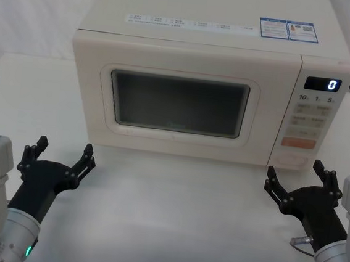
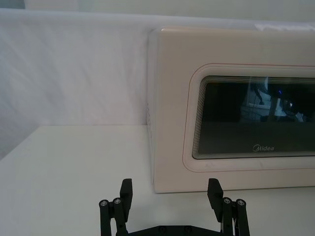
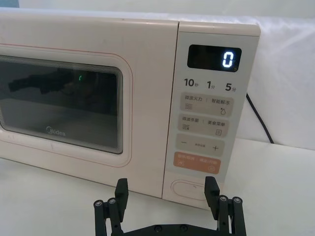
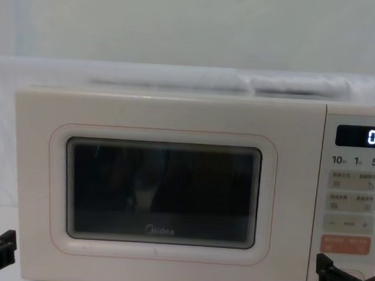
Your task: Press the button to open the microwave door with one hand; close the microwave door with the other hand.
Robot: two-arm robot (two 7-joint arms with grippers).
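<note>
- A white desk carries the microwave, with a pale wall behind it.
- The microwave stands at the back middle of the desk, front facing the robot; its black display shows a white "0".
- The microwave door sits flush with the front, its dark window above the "Midea" logo.
- The button lies at the foot of the control panel, just under the orange key.
- The left hand hovers released, fingers spread, before the door's lower left corner, touching nothing.
- The right hand hovers released, fingers spread, near the button, apart from it.
</note>
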